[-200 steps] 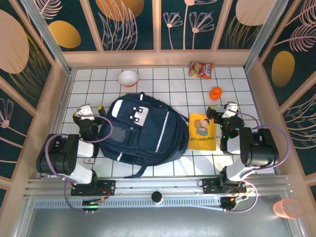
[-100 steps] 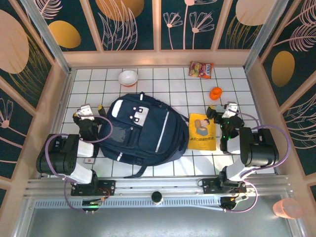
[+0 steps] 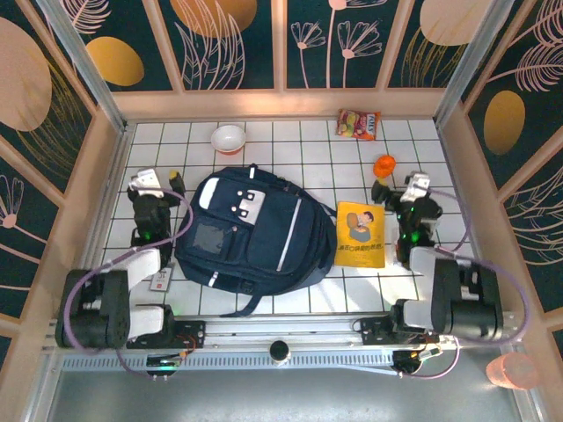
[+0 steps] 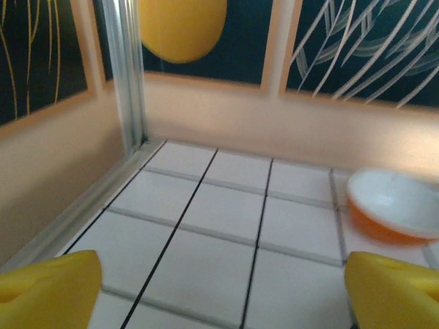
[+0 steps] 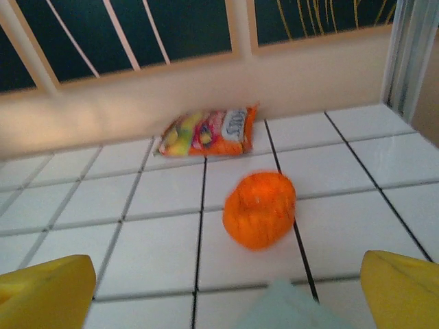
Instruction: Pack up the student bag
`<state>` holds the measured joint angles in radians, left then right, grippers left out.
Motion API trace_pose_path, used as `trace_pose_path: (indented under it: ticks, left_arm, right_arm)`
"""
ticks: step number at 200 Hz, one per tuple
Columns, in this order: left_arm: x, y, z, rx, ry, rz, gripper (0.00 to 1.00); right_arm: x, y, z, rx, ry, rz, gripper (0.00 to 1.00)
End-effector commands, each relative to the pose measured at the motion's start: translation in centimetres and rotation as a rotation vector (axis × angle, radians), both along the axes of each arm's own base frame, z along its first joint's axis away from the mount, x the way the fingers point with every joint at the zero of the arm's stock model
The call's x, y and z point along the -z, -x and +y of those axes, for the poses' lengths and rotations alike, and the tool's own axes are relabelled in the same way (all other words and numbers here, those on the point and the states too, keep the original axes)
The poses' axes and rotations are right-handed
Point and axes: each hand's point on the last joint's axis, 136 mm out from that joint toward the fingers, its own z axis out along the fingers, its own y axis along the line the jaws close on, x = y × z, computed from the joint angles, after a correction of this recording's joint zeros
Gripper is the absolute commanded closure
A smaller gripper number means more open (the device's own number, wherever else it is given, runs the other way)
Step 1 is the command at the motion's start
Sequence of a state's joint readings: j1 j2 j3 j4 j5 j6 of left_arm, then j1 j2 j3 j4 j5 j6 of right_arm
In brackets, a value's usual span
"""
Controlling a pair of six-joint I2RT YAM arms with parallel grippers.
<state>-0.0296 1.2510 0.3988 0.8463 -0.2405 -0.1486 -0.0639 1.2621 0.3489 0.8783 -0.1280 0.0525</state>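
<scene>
The navy-blue student bag point(image 3: 251, 233) lies flat in the middle of the tiled table, white stripes and grey buckle patch facing up. My left gripper point(image 3: 157, 182) stands open beside the bag's left edge, its yellow fingertips point(image 4: 48, 284) wide apart over bare tile. My right gripper point(image 3: 395, 186) is open too, right of a yellow book point(image 3: 360, 235), with nothing between its yellow fingertips point(image 5: 44, 291). An orange pumpkin-shaped toy point(image 5: 259, 208) sits just ahead of the right gripper. A colourful snack packet point(image 5: 206, 130) lies by the back wall.
A white and orange bowl point(image 3: 229, 138) rests at the back, above the bag; the left wrist view has the bowl point(image 4: 394, 205) at its right. Raised beige walls point(image 3: 281, 104) ring the table. A small card point(image 3: 160, 281) lies near the left arm.
Both arms have risen a little from their earlier pose: the left gripper moved up beside the bag's edge, the right gripper moved up too.
</scene>
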Motion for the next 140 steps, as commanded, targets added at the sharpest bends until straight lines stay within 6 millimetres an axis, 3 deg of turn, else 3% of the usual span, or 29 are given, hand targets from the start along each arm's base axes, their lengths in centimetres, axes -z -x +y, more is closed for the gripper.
trace_pose_path:
  ticks: [1, 24, 53, 82, 91, 117, 140]
  left_arm:
    - [0.1, 0.5, -0.8, 0.022, 0.16, 0.143, 0.2]
    - [0.4, 1.4, -3.4, 0.131, 0.296, 0.262, 0.32]
    - [3.7, 4.3, -7.6, 0.251, 0.506, 0.459, 0.44]
    - [6.6, 7.7, -12.1, 0.375, 0.654, 0.595, 0.51]
    - [7.4, 8.5, -13.1, 0.41, 0.704, 0.628, 0.55]
    - [10.1, 10.0, -13.1, 0.389, 0.715, 0.708, 0.58]
    - [11.8, 9.7, -12.5, 0.349, 0.681, 0.726, 0.55]
  right_arm:
    - [-3.0, -0.7, -0.7, 0.051, -0.092, 0.174, 0.01]
    - [-5.3, -0.9, 0.3, -0.004, -0.107, 0.31, 0.01]
    - [-5.6, 0.3, 5.0, -0.177, -0.265, 0.44, 0.01]
    - [-2.7, 3.0, 12.1, -0.288, -0.319, 0.566, 0.08]
    - [-1.6, 4.0, 14.4, -0.321, -0.337, 0.603, 0.14]
    - [1.8, 6.4, 19.8, -0.395, -0.383, 0.699, 0.31]
    - [5.2, 7.7, 21.9, -0.369, -0.363, 0.76, 0.33]
